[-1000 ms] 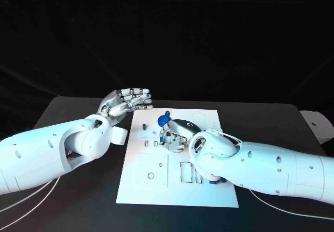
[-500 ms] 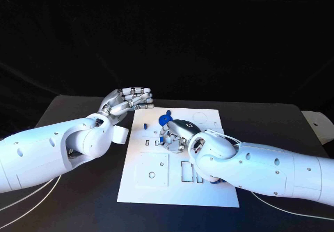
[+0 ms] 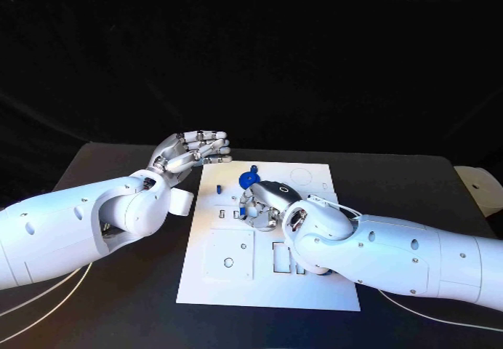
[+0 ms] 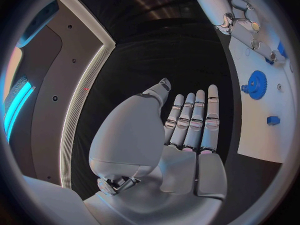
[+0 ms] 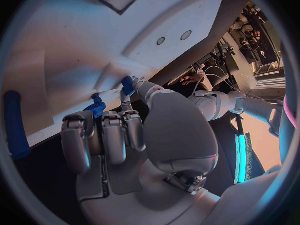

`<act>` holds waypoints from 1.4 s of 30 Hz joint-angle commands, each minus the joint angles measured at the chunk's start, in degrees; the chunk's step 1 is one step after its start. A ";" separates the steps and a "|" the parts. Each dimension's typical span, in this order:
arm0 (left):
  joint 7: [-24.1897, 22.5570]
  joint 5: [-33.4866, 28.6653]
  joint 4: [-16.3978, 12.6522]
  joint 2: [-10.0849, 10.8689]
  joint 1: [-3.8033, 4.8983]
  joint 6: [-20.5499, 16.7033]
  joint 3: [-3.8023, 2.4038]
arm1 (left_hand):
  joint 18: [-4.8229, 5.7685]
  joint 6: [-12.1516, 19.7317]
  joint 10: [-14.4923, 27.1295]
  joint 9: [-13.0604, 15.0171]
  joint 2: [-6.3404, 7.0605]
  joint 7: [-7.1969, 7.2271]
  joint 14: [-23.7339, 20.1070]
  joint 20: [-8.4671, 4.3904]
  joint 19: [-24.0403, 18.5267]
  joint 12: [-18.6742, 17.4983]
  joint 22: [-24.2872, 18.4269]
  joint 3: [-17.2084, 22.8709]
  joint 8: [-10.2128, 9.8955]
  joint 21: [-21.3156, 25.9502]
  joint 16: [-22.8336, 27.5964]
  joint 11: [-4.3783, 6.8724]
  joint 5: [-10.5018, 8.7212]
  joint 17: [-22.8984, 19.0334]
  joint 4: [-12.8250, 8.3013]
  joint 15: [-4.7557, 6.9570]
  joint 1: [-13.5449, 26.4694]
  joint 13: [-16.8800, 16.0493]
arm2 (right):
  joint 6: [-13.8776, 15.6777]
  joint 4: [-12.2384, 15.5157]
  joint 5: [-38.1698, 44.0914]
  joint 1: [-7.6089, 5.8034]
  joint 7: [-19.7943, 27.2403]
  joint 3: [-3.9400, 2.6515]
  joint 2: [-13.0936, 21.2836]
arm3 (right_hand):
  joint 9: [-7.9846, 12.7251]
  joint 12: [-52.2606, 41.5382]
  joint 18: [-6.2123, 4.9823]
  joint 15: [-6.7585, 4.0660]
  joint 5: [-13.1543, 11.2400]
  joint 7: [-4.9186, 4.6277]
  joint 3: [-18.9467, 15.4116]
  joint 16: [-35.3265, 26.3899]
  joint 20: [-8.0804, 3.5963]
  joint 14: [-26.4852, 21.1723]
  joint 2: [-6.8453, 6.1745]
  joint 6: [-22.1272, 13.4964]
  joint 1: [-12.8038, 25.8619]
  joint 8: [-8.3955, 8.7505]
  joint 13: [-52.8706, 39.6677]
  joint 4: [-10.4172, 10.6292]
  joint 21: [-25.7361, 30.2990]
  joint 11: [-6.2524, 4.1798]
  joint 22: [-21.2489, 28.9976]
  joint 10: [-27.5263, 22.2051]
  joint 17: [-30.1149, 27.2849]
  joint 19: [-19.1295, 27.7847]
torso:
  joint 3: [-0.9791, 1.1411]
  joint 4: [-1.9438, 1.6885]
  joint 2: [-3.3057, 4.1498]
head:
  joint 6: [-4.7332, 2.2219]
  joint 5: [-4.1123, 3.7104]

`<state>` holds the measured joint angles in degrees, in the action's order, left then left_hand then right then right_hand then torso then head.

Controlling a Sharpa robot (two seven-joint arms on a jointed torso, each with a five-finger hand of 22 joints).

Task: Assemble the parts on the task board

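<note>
In the head view the white task board (image 3: 268, 240) lies in the middle of the black surface (image 3: 419, 182), its long axis running away from the robot. The right robot hand (image 3: 267, 203) sits low over the board's middle, fingers curled down around a small blue part (image 3: 244, 211); a blue gear (image 3: 248, 179) stands on the board just beyond it, toward the far end. The left robot hand (image 3: 192, 152) hovers off the board's far left corner, holding nothing, fingers bent loosely. In the left wrist view that hand (image 4: 187, 130) shows its fingers stretched side by side with nothing between them, and the gear (image 4: 256, 84) and a small blue peg (image 4: 272, 120) lie on the board off to its side. In the right wrist view the right robot hand (image 5: 119, 130) pinches a small blue part (image 5: 128, 85) at its fingertips, close to the board; a long blue bar (image 5: 15, 130) lies apart. The right hand is clearly nearer the work, so seating that piece probably falls to it.
</note>
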<state>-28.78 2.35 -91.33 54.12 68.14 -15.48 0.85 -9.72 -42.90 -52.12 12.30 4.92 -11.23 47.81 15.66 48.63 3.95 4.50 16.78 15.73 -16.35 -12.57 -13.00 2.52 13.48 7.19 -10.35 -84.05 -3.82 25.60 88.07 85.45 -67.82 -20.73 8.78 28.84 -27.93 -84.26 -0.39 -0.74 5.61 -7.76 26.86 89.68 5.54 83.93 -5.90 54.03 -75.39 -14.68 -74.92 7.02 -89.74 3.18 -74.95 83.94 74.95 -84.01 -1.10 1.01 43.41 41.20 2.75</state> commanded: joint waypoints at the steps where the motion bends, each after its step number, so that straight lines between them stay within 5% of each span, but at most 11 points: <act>1: -0.38 0.09 -0.09 -0.06 0.05 0.96 -0.04 | -0.71 0.32 0.30 -0.07 -0.10 -4.64 -0.12 0.31 -0.18 -0.04 -0.06 0.23 0.14 0.30 0.38 0.12 0.28 0.02 0.03 -0.13 0.27 0.01 | -1.05 -0.11 1.18 0.14 0.07 0.06 -0.09 | -2.01 0.16 0.39 -0.05 -0.40 -0.02 -0.03 0.32 -0.28 6.07 0.05 -0.58 0.42 -0.05 -9.01 0.35 -0.26 0.01 -15.05 0.04 15.05 -5.99 | 0.00 0.00 0.01 | 0.02 0.02; 21: -0.40 0.09 -0.11 0.06 0.05 0.93 -0.04 | -0.71 0.32 0.30 -0.07 -0.10 -4.64 -0.12 0.31 -0.18 -0.04 -0.06 0.23 0.14 0.30 0.38 0.12 0.28 0.02 0.03 -0.13 0.27 0.01 | -2.70 -0.41 1.75 0.33 -0.81 0.11 -0.10 | -1.61 0.95 0.39 0.40 -0.77 -0.72 0.14 0.32 0.05 6.07 -0.78 -2.32 0.87 0.65 -8.29 0.24 -0.26 0.59 -15.05 -0.81 15.05 -5.99 | -0.01 0.01 -0.01 | 0.25 0.05; 42: -0.26 0.09 -0.01 0.17 0.04 0.97 -0.04 | -0.71 0.32 0.30 -0.07 -0.10 -4.64 -0.12 0.31 -0.18 -0.04 -0.06 0.23 0.14 0.30 0.38 0.12 0.28 0.02 0.03 -0.13 0.27 0.01 | -1.03 -0.15 1.93 0.34 -0.25 0.12 -0.10 | -0.53 2.85 0.39 1.60 -2.09 -2.18 -0.46 0.32 1.15 6.07 -2.80 -5.53 2.67 2.41 -6.48 0.93 -0.26 1.93 -15.05 -2.87 15.05 -5.99 | -0.01 0.00 0.01 | 0.31 -0.09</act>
<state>-28.72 2.35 -91.28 54.32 68.13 -15.47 0.86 -9.72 -42.90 -52.12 12.29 4.92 -11.23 47.81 15.66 48.63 3.95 4.51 16.77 15.73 -16.35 -12.57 -13.00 2.52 13.48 7.19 -10.35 -84.05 -3.82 24.56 87.84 86.56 -67.52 -21.02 8.88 28.76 -28.51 -81.65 -0.40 0.52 3.88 -9.92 26.36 89.68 6.38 83.93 -8.30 48.99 -72.99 -12.55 -74.95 7.53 -89.74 5.18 -74.91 81.53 74.92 -84.00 -1.09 1.03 43.41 41.51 2.70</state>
